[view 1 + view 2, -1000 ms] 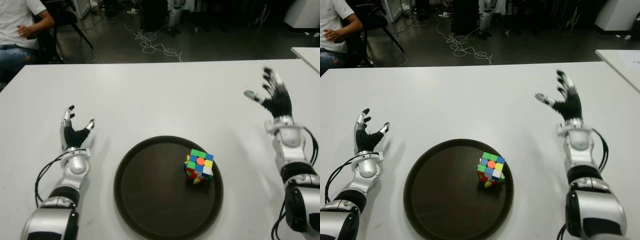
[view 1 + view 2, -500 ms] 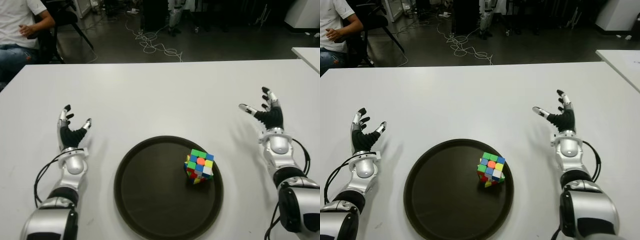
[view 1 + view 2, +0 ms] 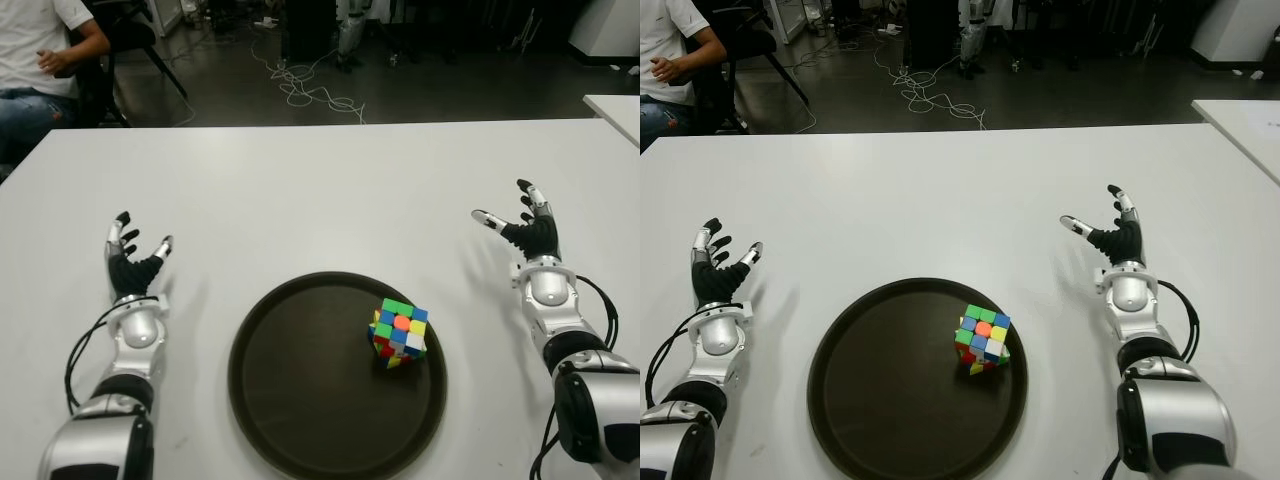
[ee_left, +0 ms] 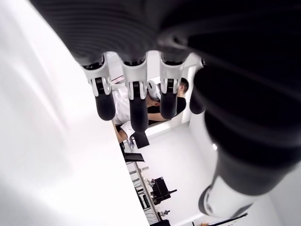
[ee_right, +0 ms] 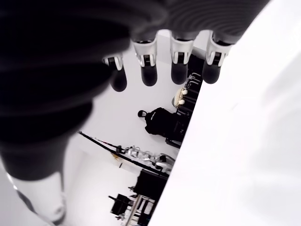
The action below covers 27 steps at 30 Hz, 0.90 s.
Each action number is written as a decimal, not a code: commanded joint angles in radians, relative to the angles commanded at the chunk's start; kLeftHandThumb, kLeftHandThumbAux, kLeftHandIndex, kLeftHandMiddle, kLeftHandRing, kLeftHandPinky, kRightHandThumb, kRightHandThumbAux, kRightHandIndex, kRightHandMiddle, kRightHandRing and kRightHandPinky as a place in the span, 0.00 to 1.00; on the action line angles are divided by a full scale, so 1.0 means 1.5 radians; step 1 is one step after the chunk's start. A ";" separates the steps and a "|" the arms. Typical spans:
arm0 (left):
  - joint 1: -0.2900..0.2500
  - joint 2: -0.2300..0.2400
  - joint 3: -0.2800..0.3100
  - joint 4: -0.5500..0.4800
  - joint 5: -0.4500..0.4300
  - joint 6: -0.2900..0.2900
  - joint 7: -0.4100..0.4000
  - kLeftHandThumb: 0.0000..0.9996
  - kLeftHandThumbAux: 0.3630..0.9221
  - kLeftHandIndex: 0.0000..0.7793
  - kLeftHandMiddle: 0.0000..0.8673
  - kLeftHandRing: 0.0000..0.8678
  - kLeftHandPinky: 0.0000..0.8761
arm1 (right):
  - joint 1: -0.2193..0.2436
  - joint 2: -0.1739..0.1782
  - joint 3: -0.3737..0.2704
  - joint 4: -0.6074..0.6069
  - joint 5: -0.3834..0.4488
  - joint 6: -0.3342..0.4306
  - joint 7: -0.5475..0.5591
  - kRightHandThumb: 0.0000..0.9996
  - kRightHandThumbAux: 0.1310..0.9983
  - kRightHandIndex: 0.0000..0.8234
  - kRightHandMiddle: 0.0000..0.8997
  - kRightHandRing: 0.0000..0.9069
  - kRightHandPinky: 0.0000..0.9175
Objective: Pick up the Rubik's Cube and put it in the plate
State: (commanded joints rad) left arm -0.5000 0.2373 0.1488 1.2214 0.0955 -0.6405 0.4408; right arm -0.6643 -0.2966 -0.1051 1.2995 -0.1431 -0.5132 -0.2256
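The Rubik's Cube [image 3: 398, 332] with its mixed coloured stickers sits inside the round dark plate [image 3: 300, 400], toward the plate's right side. My right hand [image 3: 522, 226] is over the white table to the right of the plate, fingers spread and holding nothing. My left hand [image 3: 131, 262] is over the table to the left of the plate, also with spread fingers and nothing in it. Both wrist views show only straight fingers [image 4: 136, 101] and fingers [image 5: 181, 63] against the table and room.
The white table [image 3: 320, 190] stretches wide behind the plate. A seated person [image 3: 40, 60] is beyond the far left corner. Cables lie on the dark floor behind. Another white table edge [image 3: 615, 105] shows at the far right.
My right hand has come down from a raised position and back toward me, now low beside the plate. My left hand has shifted slightly left. The cube has stayed put in the plate.
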 joint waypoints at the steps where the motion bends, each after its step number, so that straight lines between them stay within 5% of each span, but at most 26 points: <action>1: 0.000 0.000 -0.001 0.000 0.001 0.000 0.000 0.00 0.73 0.16 0.16 0.18 0.21 | 0.000 0.000 0.001 0.001 -0.002 0.001 -0.001 0.00 0.64 0.06 0.04 0.02 0.03; 14: -0.003 0.002 -0.021 0.000 0.025 0.008 0.020 0.00 0.79 0.19 0.18 0.19 0.18 | -0.007 -0.004 0.006 0.005 -0.007 0.023 0.008 0.00 0.64 0.06 0.06 0.05 0.04; 27: -0.005 0.008 -0.047 0.003 0.068 0.019 0.064 0.00 0.73 0.18 0.18 0.17 0.13 | -0.014 -0.004 -0.004 0.007 0.002 0.049 0.021 0.00 0.66 0.07 0.07 0.05 0.04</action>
State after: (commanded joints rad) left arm -0.5069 0.2492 0.0777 1.2265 0.1968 -0.6115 0.5373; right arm -0.6848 -0.3021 -0.1111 1.3097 -0.1407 -0.4393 -0.1945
